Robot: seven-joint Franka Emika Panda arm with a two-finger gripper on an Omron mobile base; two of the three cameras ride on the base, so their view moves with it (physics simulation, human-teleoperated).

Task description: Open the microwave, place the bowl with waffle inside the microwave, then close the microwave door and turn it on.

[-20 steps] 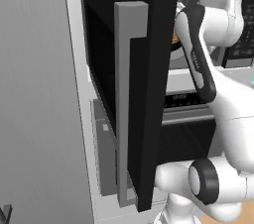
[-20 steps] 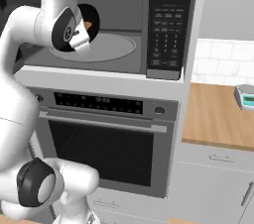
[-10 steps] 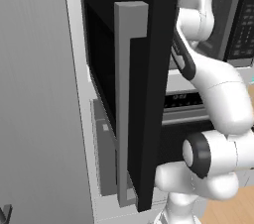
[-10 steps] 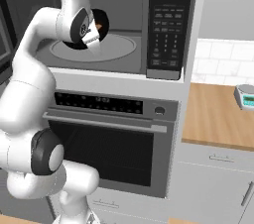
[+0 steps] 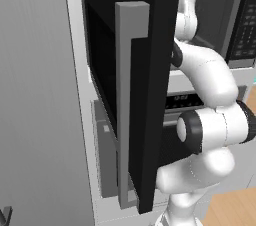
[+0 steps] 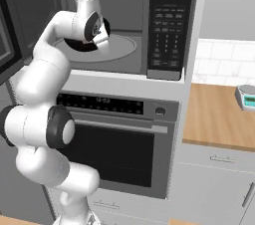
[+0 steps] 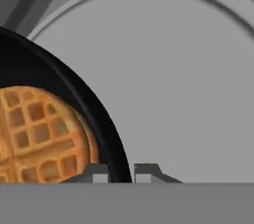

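The gripper (image 7: 121,172) pinches the black bowl's (image 7: 74,104) rim, waffle (image 7: 42,136) inside, over the microwave's (image 6: 169,25) turntable (image 7: 188,69), so next it should probably let go.

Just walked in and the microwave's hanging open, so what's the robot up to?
The white arm reaches into the open microwave, whose door is swung wide. In the hand view the gripper has its fingertips on either side of the rim of a black bowl holding a waffle, over the round turntable. The jaws stand close together on the rim. The door is not yet closed.
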